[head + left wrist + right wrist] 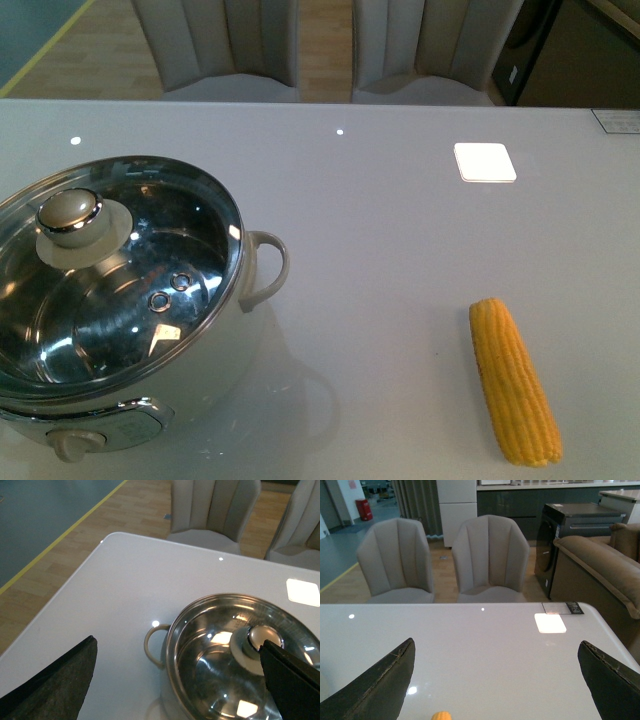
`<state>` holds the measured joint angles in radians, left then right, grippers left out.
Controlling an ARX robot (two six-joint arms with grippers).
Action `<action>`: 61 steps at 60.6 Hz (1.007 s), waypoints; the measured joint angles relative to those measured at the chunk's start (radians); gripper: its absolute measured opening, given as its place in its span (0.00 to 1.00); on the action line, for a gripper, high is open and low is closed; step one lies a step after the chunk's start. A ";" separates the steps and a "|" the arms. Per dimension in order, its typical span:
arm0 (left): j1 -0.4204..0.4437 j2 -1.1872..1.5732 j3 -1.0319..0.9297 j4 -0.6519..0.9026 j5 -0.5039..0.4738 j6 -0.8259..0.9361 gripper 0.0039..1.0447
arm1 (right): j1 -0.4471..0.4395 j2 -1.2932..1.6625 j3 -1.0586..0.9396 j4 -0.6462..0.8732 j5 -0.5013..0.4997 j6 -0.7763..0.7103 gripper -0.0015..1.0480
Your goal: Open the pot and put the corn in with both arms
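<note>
The white pot [225, 360] stands at the table's near left, covered by a glass lid [130, 290] with a cream knob [70, 215]. Its loop handle [268, 268] points right. The yellow corn [513, 380] lies on the table at the near right. Neither arm shows in the front view. In the left wrist view my left gripper [180, 672] is open above the pot [240, 655], one finger [292, 677] in front of the lid knob [265, 637]. My right gripper [497, 675] is open over bare table, with only the corn's tip [441, 715] showing.
The white table [380, 230] carries a bright square light reflection [485, 162] at the back right. Two grey chairs [490, 555] stand behind the far edge. The table's left edge [60, 595] runs well clear of the pot. A brown sofa [600, 565] stands off to the right.
</note>
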<state>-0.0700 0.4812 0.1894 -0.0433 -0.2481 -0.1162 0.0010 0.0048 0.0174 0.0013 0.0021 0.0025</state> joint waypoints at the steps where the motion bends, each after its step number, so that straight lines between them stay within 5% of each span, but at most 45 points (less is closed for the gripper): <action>1: 0.000 0.034 0.003 0.037 0.011 0.003 0.93 | 0.000 0.000 0.000 0.000 0.000 0.000 0.91; 19: -0.019 0.648 0.020 0.685 0.200 0.087 0.93 | 0.000 0.000 0.000 0.000 0.000 0.000 0.91; 61: -0.053 1.253 0.126 1.093 0.265 0.093 0.93 | 0.000 0.000 0.000 0.000 0.000 0.000 0.91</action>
<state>-0.1226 1.7340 0.3157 1.0492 0.0166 -0.0231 0.0010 0.0048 0.0174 0.0013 0.0021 0.0025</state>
